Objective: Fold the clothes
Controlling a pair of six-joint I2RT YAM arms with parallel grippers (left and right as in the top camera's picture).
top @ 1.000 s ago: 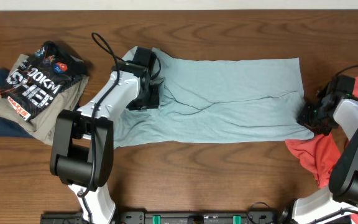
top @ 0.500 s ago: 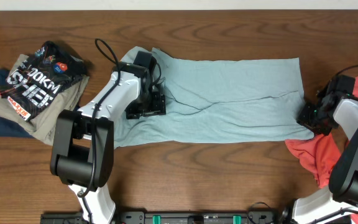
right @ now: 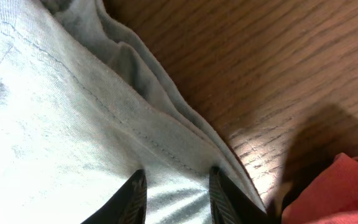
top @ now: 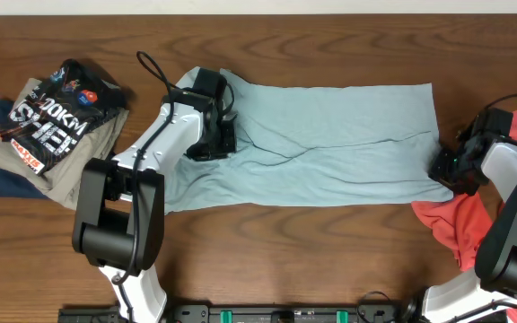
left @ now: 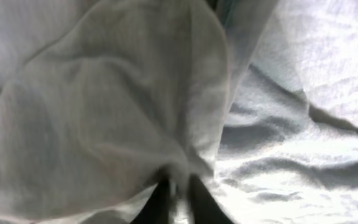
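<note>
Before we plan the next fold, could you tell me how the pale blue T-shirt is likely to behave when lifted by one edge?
Probably floppy: the T-shirt bunches and drapes where the left gripper pinches it. Likely light too, since the thin cloth creases all over. Pushed, it would probably ruck up on the table rather than slide.

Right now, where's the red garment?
Overhead view: the red garment lies bunched at the right edge of the table, beside the right hand and next to the lower right corner of the blue-grey T-shirt.

A dark brown wood-grain table fills the view.
</note>
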